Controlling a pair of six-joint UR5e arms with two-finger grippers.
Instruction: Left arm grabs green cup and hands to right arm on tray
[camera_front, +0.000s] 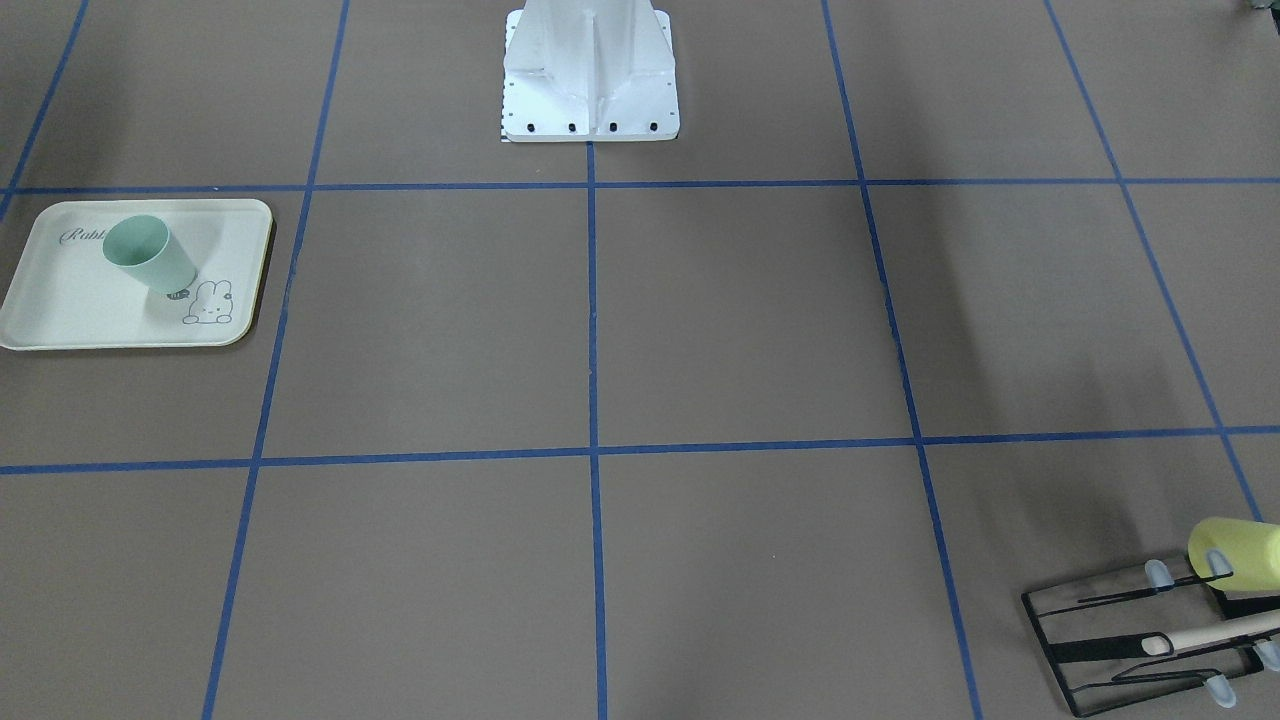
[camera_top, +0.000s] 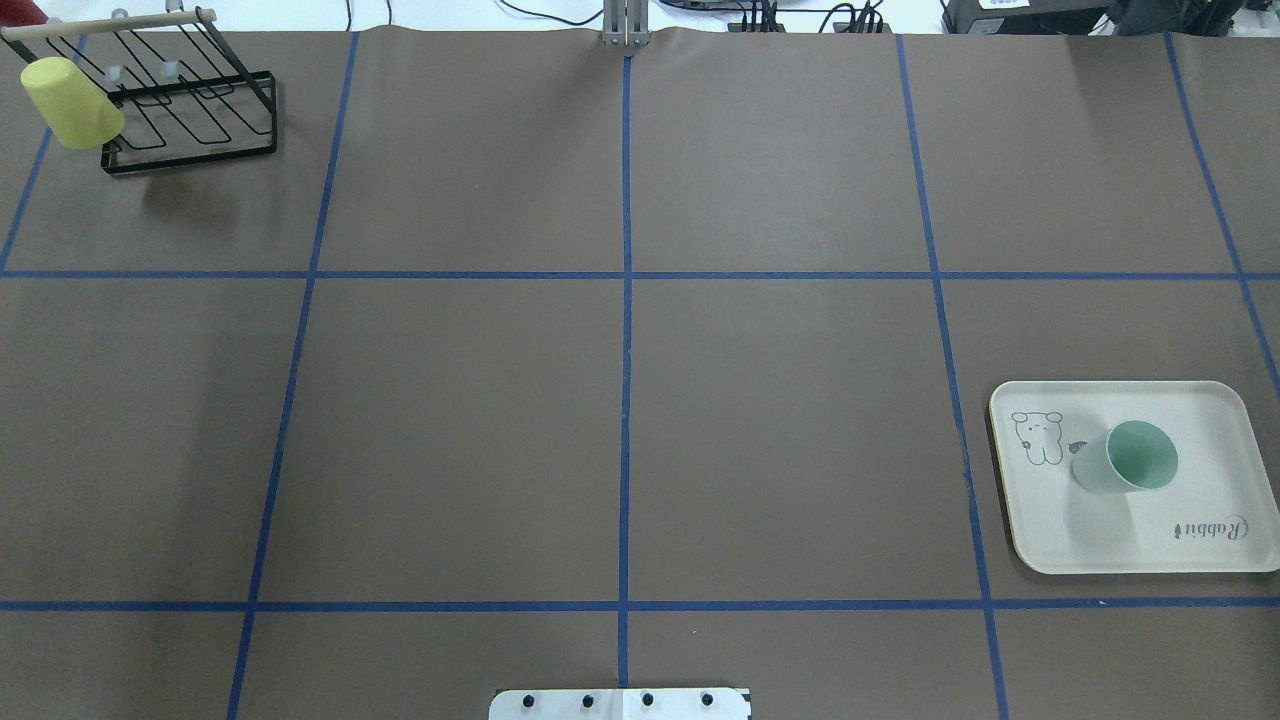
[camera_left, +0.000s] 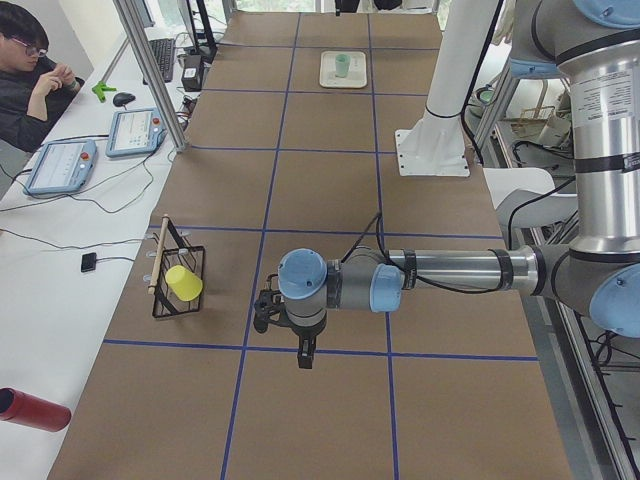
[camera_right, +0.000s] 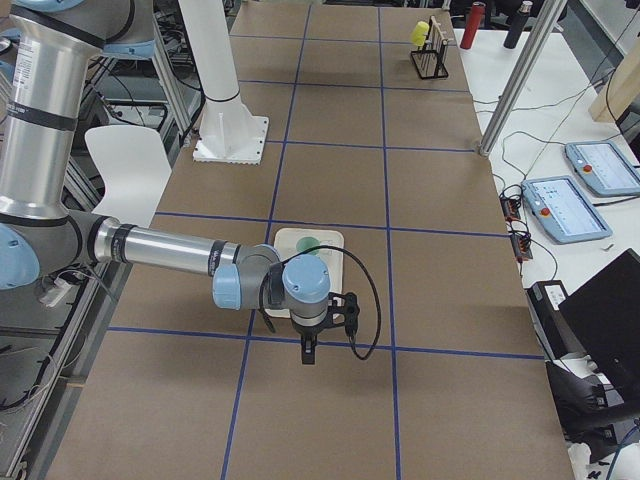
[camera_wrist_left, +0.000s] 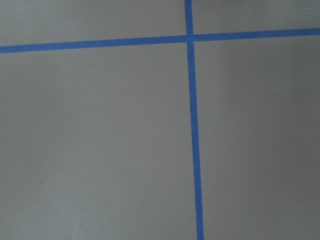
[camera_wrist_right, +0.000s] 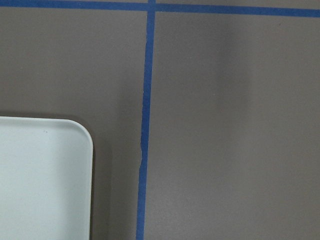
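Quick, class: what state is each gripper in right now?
Left gripper: cannot tell, only a side view shows it.
Right gripper: cannot tell, likewise.

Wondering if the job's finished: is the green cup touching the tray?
Touching. The overhead view shows the green cup sitting directly on the tray, with no gap beneath it.

The cup (camera_top: 1125, 457) stands on the tray (camera_top: 1200, 570), just beside its rabbit drawing, at the right of the counter (camera_top: 460, 430), toward the robot. The rack (camera_top: 190, 100) sits in the far left corner, well apart, with a second cup (camera_top: 70, 90) on its left end.
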